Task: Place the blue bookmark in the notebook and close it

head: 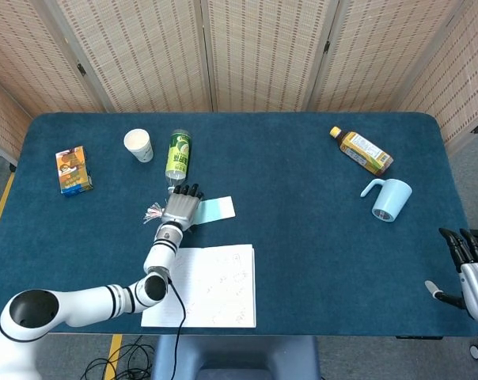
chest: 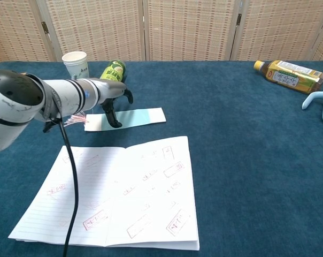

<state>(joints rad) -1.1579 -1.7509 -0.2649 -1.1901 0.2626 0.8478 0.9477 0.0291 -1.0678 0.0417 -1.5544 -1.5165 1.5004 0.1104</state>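
The left hand (head: pixel 181 210) is in the left middle of the head view, over the blue bookmark (head: pixel 218 209). In the chest view its dark fingers (chest: pixel 114 122) are curved down and one of them touches the left part of the bookmark, but it does not grip it; the bookmark lies flat on the table (head: pixel 302 190). The pink tassel (chest: pixel 73 119) of the bookmark sticks out to the left of the hand.

The notebook (head: pixel 207 286) lies open just below the bookmark, near the lower edge of the frame, with both pages flat and small red marks on them. The bookmark and the notebook are close but apart.

The right hand (head: pixel 470 271) is at the lower right corner of the head view, beside the table edge, with the fingers spread and nothing in it.

In the upper left there is a paper cup (head: pixel 138 145), a green bottle (head: pixel 177 156) lying down, and a small box (head: pixel 72 169). In the upper right lie a yellow bottle (head: pixel 362 150) and a light blue mug (head: pixel 388 199).
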